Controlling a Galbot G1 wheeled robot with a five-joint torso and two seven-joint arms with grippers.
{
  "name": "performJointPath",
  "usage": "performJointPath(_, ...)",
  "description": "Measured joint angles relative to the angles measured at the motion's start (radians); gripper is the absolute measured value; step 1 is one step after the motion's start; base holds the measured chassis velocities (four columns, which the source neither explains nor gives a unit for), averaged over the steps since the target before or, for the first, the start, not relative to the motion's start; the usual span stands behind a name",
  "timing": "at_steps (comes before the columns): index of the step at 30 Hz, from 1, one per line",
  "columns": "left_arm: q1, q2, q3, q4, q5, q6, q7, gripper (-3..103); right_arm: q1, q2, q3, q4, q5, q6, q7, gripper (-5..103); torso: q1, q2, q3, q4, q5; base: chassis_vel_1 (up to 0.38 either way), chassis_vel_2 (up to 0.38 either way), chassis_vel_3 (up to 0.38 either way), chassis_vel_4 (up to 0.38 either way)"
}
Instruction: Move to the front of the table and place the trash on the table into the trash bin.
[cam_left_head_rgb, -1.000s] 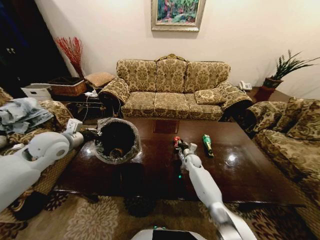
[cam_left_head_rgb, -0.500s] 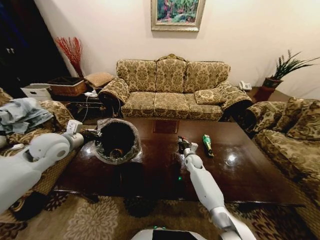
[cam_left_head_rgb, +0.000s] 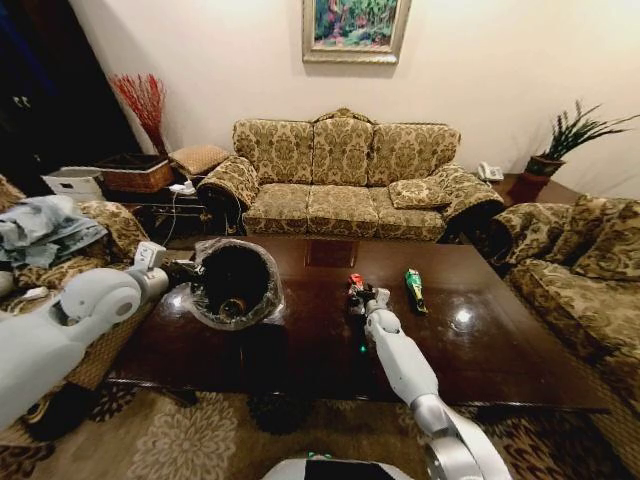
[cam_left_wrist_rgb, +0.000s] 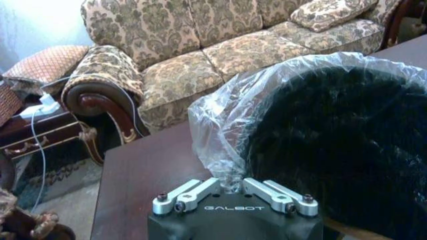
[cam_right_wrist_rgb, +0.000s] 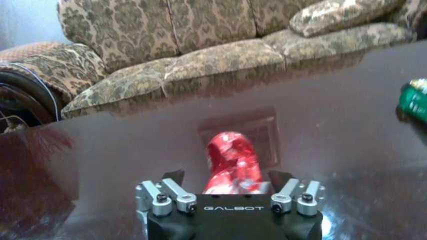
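Observation:
The dark glossy table (cam_left_head_rgb: 500, 340) stands in front of me. On its left part sits the black trash bin (cam_left_head_rgb: 235, 282) with its clear liner (cam_left_wrist_rgb: 220, 125); a tan piece (cam_left_head_rgb: 232, 305) lies inside. My left gripper (cam_left_head_rgb: 180, 268) (cam_left_wrist_rgb: 228, 186) is shut on the liner at the bin's rim. A crumpled red piece (cam_left_head_rgb: 353, 281) (cam_right_wrist_rgb: 230, 157) of trash lies mid-table. My right gripper (cam_left_head_rgb: 358, 291) (cam_right_wrist_rgb: 227, 176) is open, with one finger on each side of it. A green bottle (cam_left_head_rgb: 414, 288) (cam_right_wrist_rgb: 415, 100) lies to the right.
A patterned sofa (cam_left_head_rgb: 345, 175) runs along the table's far side and an armchair (cam_left_head_rgb: 590, 270) stands at its right end. Another chair with clothes (cam_left_head_rgb: 45, 235) is at the left. A patterned rug (cam_left_head_rgb: 190, 440) covers the floor before the table.
My right gripper has come down toward the red piece. The left arm and the bin have not moved.

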Motion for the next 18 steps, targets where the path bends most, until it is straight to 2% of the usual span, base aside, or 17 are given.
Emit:
performJointPath(2, 0.000, 0.000, 0.001, 0.000, -0.001, -0.002, 0.000, 0, 0.014, 0.009, 0.002, -0.030, 0.034, -0.014, 0.005, 95, 0.000, 0.000, 0.000, 0.0001, 0.0000, 0.000, 0.000, 0.000, 0.000)
performJointPath(5, 0.001, 0.000, 0.001, -0.001, -0.002, -0.005, 0.000, 0, 0.027, 0.014, 0.006, -0.063, 0.060, -0.016, 0.007, 100, 0.000, 0.000, 0.000, 0.0002, -0.0001, 0.000, 0.000, 0.000, 0.000)
performJointPath(6, 0.002, 0.000, 0.001, -0.001, -0.002, -0.008, 0.000, 0, 0.030, 0.014, 0.007, -0.076, 0.067, -0.011, 0.006, 94, 0.000, 0.000, 0.000, 0.0001, 0.0000, 0.000, 0.000, 0.000, 0.000)
performJointPath(8, 0.003, -0.001, 0.001, -0.001, -0.002, -0.010, 0.000, 0, 0.031, 0.013, 0.007, -0.082, 0.070, -0.007, 0.003, 94, 0.000, 0.000, 0.000, 0.0001, -0.0003, 0.000, 0.000, 0.000, 0.000)
performJointPath(11, 0.005, -0.004, 0.002, -0.001, -0.002, -0.013, 0.000, 0, 0.029, 0.005, 0.007, -0.085, 0.072, -0.002, -0.004, 78, 0.000, 0.000, 0.000, -0.0001, -0.0004, 0.000, 0.000, 0.000, 0.000)
performJointPath(13, 0.005, -0.005, 0.002, -0.001, -0.002, -0.013, 0.001, 0, 0.027, 0.004, 0.008, -0.083, 0.073, -0.002, -0.005, 78, 0.000, 0.000, 0.000, -0.0002, -0.0003, 0.000, 0.000, 0.000, 0.000)
performJointPath(16, 0.005, -0.006, 0.002, -0.002, -0.002, -0.014, 0.001, 0, 0.020, -0.002, 0.007, -0.072, 0.078, -0.002, -0.008, 61, 0.000, 0.000, 0.000, -0.0001, 0.0002, 0.000, 0.000, 0.000, 0.000)
performJointPath(18, 0.005, -0.006, 0.002, -0.002, -0.002, -0.014, 0.001, 0, 0.019, -0.004, 0.007, -0.069, 0.079, -0.002, -0.009, 61, 0.000, 0.000, 0.000, -0.0001, 0.0002, 0.000, 0.000, 0.000, 0.000)
